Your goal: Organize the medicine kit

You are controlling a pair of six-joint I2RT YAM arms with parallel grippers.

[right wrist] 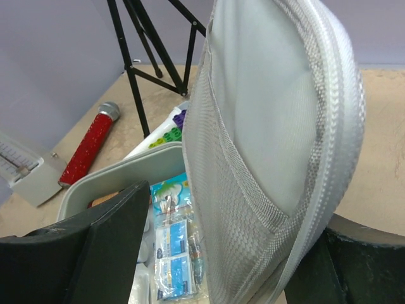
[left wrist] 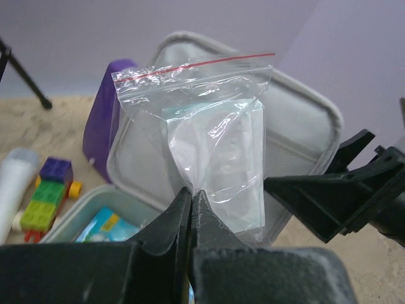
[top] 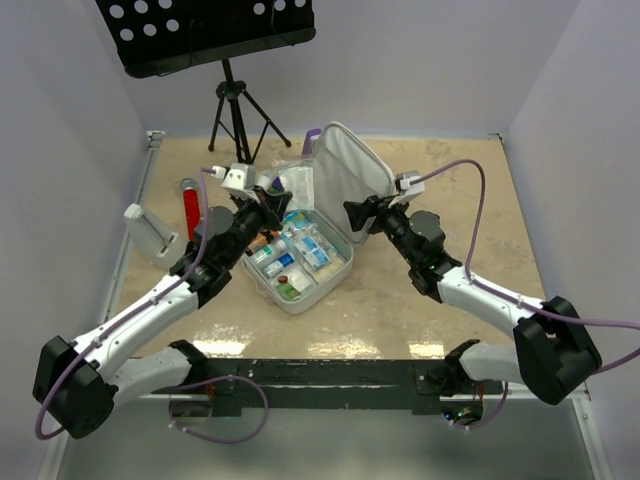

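Beige tabletop (top: 450, 290), centre frame: my left gripper (left wrist: 191, 193) pinches the bag (left wrist: 209, 126), right gripper (top: 358, 213) spread astride the lid (right wrist: 266, 114), which might flop shut

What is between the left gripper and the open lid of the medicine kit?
A clear zip bag, pinched by the left gripper, stands in front of the lid; the left wrist view shows it.

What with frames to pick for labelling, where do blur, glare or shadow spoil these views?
Top external: evenly lit and sharp, with glare patches on the table. Left wrist: the left gripper is dark and soft close up; the plastic bag is sharp, with glints. Right wrist: the mesh of the medicine kit is crisp; the right gripper is dark, without detail.
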